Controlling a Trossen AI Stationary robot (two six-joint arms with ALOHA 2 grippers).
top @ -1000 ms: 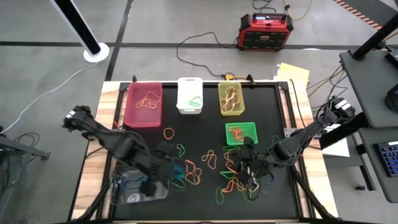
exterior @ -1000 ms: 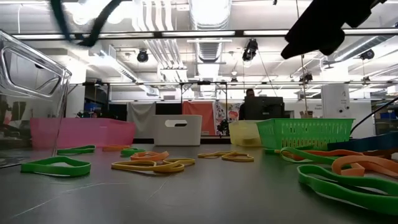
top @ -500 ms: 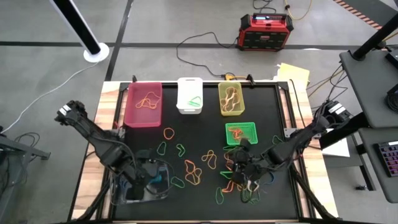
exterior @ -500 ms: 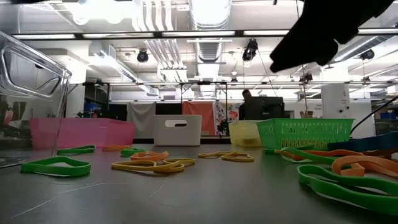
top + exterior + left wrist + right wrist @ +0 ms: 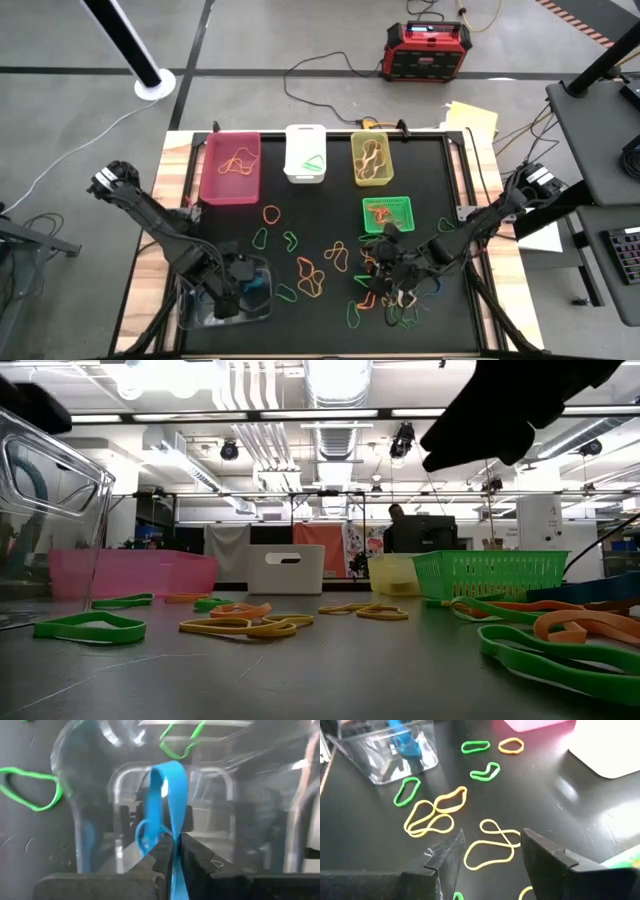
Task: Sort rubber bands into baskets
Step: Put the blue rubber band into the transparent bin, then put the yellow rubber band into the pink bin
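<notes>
Left gripper (image 5: 232, 296) is above the clear basket (image 5: 196, 312) at the front-left corner of the table (image 5: 455, 330), fingers pinched tight on a blue rubber band (image 5: 167, 800) that loops out past the tips (seen best from the left wrist cam). Along the far edge, L to R: pink basket (image 5: 230, 190), white basket (image 5: 305, 178), yellow-green basket (image 5: 370, 182), each w/ bands in it. Green mesh basket (image 5: 388, 229) sits a bit nearer, right of centre. Loose rubber bands (image 5: 310, 276) lie scattered mid-table betw. the arms, orange, yellow, green. Right gripper (image 5: 386, 272) hangs over the right-hand bunch of them, fingers spread apart w/ nothing betw. them; a yellow band (image 5: 489, 851) lies on the table beyond its tips.
</notes>
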